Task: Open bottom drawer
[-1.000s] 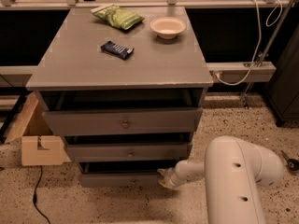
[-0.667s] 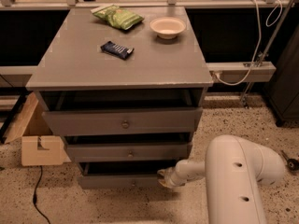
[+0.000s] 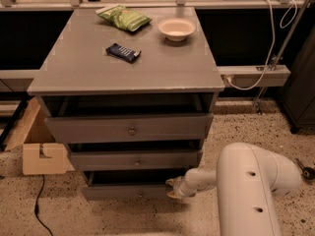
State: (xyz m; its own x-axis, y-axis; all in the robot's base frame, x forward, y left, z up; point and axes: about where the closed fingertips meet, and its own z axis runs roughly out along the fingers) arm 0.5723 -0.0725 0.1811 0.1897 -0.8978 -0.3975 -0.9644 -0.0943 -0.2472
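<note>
Three grey drawers are stacked in the table (image 3: 83,73). The bottom drawer (image 3: 118,192), lowest and slimmest, appears slightly out. Gripper (image 3: 174,188) is at that drawer's right front corner; it is open, not closed on anything. Step judged: fingers spreading, no pull under way, opening small. Next move calls for a hold on the drawer, then a straight outward draw, no sideways drift. On top: one bowl (image 3: 176,29), one green bag (image 3: 124,18), one dark bar (image 3: 123,52).

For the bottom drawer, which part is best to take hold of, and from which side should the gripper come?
Probably the small round knob at the centre of the bottom drawer front, approached straight from the front. The panel is slim and flat; only the knob stands out. The gripper is by the panel's right end.
</note>
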